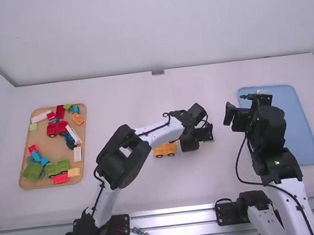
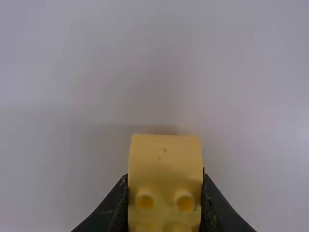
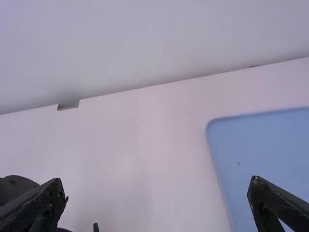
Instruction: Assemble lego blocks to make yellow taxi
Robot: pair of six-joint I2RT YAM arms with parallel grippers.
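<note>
White surface (image 1: 121,102), running to the back wall. Blue tray (image 1: 299,128) on its right side; wooden tray (image 1: 46,147) at left. Right claw (image 1: 238,107) spread wide, above the surface by the blue tray's near-left side. Left claw (image 1: 197,138) over the middle, pinching a yellow block (image 2: 165,166), studs showing between the fingers. Yellow wheeled base (image 1: 165,149) on the surface, near the left claw. Red wheeled piece (image 1: 57,128) and green wheeled piece (image 1: 58,167) in the wooden tray, among smaller mixed blocks (image 1: 38,156).

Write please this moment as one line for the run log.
left gripper: shut on yellow block; right gripper: open, empty; yellow wheeled piece: on table; brown tray: holding other blocks
</note>
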